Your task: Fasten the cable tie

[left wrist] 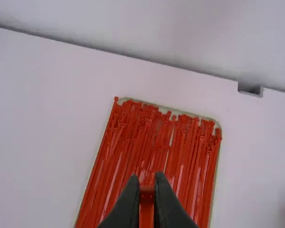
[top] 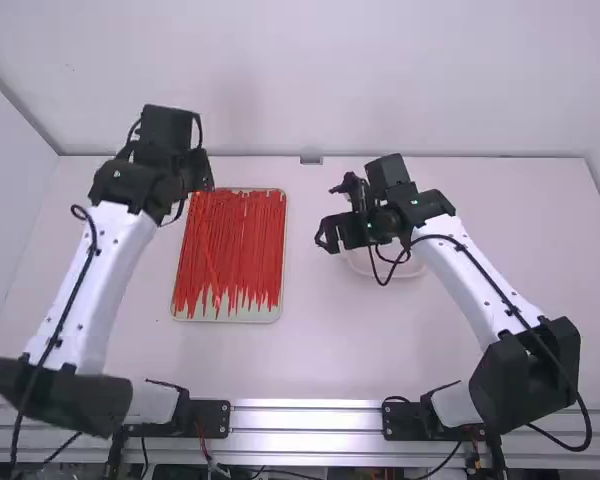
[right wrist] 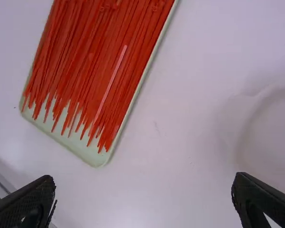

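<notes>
Cable tie stock on white table [top: 310, 340]: pale tray [top: 225, 317] left of middle, packed with red tie pile [top: 230, 250]. Long axis runs away from arm bases, blocky heads far, tapered tails near. Empty right gripper [right wrist: 141, 183] spread wide over bare table beside white bowl [top: 385, 262]. Over pile's far half, left gripper [left wrist: 146, 178] narrow, pinching red cable tie [left wrist: 146, 205], parallel to pile. Risks: neighbours snag and lift along; thin strap twists or slips in pinch, spoiling threading.

A tray [top: 226, 318] of red cable ties [top: 230, 250] lies left of centre; the left gripper [top: 192, 192] is at its upper-left corner. The right gripper [top: 336, 212] hangs centre-right.
</notes>
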### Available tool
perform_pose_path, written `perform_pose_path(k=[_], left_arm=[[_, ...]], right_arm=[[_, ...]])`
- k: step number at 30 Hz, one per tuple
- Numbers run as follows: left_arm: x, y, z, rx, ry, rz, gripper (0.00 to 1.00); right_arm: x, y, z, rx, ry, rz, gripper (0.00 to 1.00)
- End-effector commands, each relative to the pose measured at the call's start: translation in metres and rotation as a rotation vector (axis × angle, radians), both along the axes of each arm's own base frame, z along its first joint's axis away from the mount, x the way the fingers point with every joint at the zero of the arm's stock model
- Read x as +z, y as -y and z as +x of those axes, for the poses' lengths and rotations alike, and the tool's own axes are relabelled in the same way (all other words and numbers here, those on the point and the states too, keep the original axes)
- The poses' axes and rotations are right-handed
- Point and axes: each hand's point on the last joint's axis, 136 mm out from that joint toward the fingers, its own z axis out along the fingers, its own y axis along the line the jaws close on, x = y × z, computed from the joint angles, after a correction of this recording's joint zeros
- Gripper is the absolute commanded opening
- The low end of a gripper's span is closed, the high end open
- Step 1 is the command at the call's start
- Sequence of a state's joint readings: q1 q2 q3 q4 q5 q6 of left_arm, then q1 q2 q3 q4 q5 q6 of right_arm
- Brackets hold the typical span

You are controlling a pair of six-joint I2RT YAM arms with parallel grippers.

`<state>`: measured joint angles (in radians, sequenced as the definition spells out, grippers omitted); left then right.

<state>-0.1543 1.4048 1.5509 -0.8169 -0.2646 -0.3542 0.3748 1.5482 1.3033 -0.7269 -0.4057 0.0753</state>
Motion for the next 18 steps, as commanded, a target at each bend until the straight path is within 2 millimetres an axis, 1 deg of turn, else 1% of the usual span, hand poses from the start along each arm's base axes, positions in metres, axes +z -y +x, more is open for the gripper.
perform_pose_path(k=[1, 3, 4, 7, 8, 11, 15, 18], left_arm=[[-0.006, 0.002, -0.022, -0.008, 0.03, -0.042, 0.02], [-0.011, 0.01, -0.033, -0.05, 0.073, -0.086, 0.02], [-0.012, 0.011, -0.034, -0.053, 0.077, -0.089, 0.02], [-0.017, 0.023, -0.047, -0.121, 0.17, -0.154, 0.02], [-0.017, 0.024, -0.047, -0.126, 0.173, -0.157, 0.02], [-0.024, 0.036, -0.054, -0.191, 0.231, -0.21, 0.02], [-0.028, 0.048, -0.053, -0.246, 0.267, -0.253, 0.02], [-0.028, 0.052, -0.048, -0.243, 0.28, -0.3, 0.02]], right_arm=[[0.011, -0.01, 0.002, 0.034, 0.013, 0.052, 1.0], [0.016, -0.018, -0.002, 0.09, 0.019, 0.096, 1.0], [0.017, -0.02, -0.003, 0.1, 0.021, 0.102, 1.0], [0.027, -0.032, -0.009, 0.172, 0.03, 0.183, 1.0], [0.027, -0.032, -0.009, 0.174, 0.03, 0.186, 1.0], [0.04, -0.043, -0.01, 0.217, 0.055, 0.261, 1.0], [0.055, -0.055, -0.012, 0.274, 0.081, 0.352, 1.0], [0.064, -0.06, -0.013, 0.308, 0.102, 0.397, 0.99]])
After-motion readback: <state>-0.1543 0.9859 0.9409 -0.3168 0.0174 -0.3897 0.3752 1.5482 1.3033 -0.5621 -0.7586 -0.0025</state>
